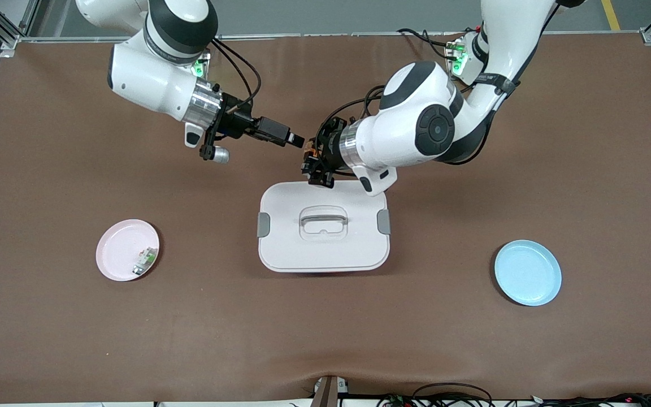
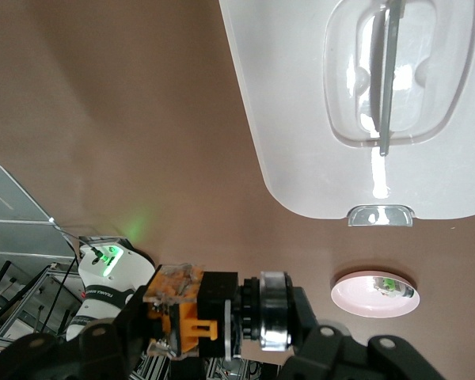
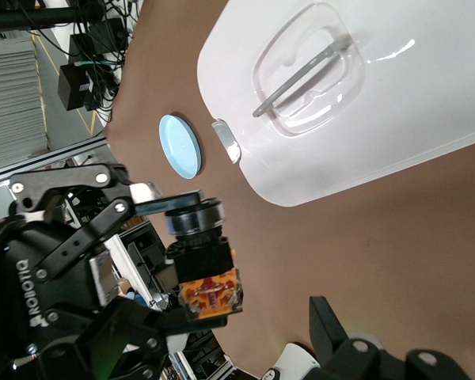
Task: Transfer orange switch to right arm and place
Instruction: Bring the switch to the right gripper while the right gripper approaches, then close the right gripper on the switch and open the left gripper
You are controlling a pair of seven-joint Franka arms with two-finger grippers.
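Note:
The orange switch [image 1: 306,151] is up in the air over the table, just past the white lidded box's [image 1: 280,249] edge toward the robots' bases. My left gripper [image 1: 309,159] is shut on its two ends, and the orange end [image 2: 174,309] is against one of the fingers. In the right wrist view the switch [image 3: 204,265] shows its orange face. My right gripper [image 1: 297,139] is open right beside the switch, with one finger [image 3: 332,324] apart from it and nothing gripped.
A pink plate [image 1: 116,249] with a small white-and-green component [image 1: 144,259] lies toward the right arm's end of the table. A blue plate [image 1: 527,272] lies toward the left arm's end. The white box [image 2: 301,142] with a handle recess sits mid-table under both hands.

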